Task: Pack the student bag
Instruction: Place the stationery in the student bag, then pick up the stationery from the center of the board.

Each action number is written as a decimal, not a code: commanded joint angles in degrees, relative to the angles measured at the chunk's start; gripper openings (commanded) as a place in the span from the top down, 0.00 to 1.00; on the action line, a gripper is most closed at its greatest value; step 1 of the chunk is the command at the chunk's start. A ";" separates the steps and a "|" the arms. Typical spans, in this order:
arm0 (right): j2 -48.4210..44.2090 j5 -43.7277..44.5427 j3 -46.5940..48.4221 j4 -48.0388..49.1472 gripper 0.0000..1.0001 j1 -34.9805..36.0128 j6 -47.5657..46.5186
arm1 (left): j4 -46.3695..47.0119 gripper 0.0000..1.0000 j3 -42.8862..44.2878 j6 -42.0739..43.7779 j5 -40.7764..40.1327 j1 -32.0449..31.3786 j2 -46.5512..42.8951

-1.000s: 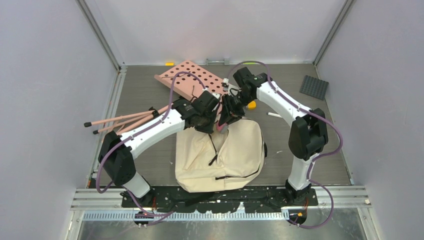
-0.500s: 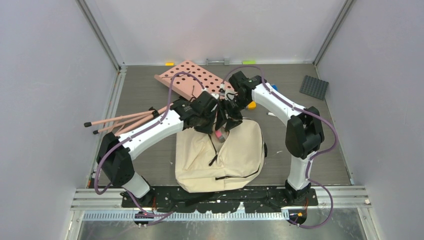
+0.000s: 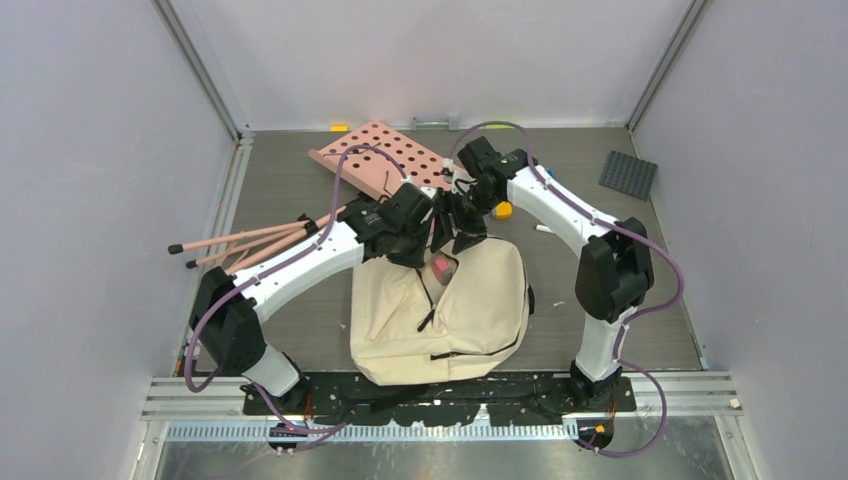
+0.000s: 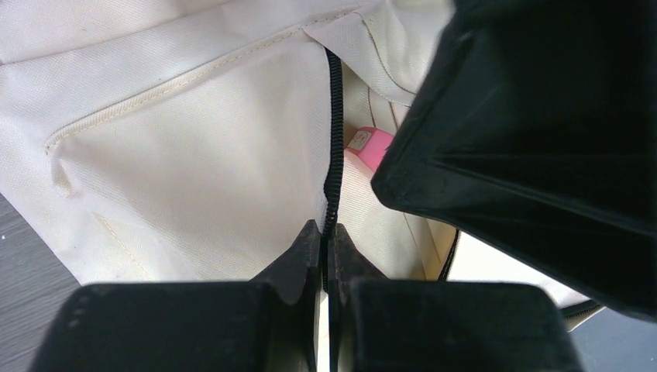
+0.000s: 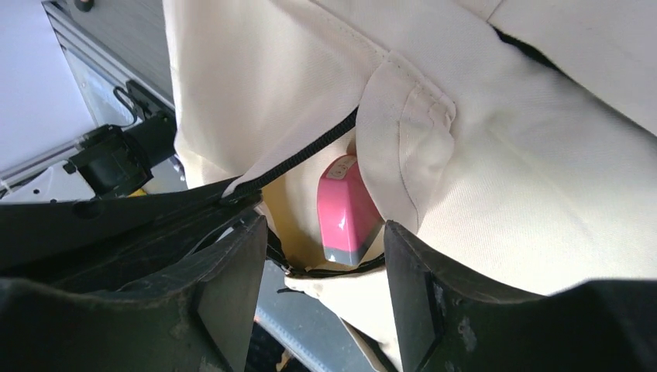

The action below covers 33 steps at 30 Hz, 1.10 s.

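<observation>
The student bag (image 3: 440, 315) lies flat on the table (image 3: 300, 190) between my two arms, its open mouth at the end away from the arm bases. Beyond that mouth sits the pink perforated board (image 3: 385, 160), close to the bag's opening and no part of this step.

My left gripper (image 4: 325, 232) is pinched tight on the bag's edge right at the black zipper (image 4: 334, 116). I judge it is there to lift the lip so the bag gapes. My right gripper (image 5: 324, 232) stands wide over the same opening and holds nothing, with its fingers either side of the pink block (image 5: 346, 213).

The block lies just inside the bag's mouth, tucked beside a fold of cream fabric. It looks like an eraser, though the wrist view is too close for me to be sure. The wide jaws make sense to me: the block is in, and the arm needs room to back out without dragging fabric.
</observation>
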 commanded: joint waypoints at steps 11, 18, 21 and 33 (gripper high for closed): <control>-11.47 26.14 3.34 3.81 0.24 -13.57 -3.99 | 1.43 1.00 -0.77 3.76 -1.37 0.50 -3.50; -0.26 37.60 5.97 7.77 0.18 -15.84 -7.29 | 1.13 1.00 0.61 5.23 -3.96 0.50 -2.93; 4.62 37.32 8.70 8.91 0.18 -16.04 -8.37 | 1.00 1.00 1.42 6.03 -4.42 0.51 -2.40; 18.99 37.28 17.52 9.25 0.13 -15.77 -9.03 | -1.96 1.00 3.38 8.07 -5.93 0.51 -1.11</control>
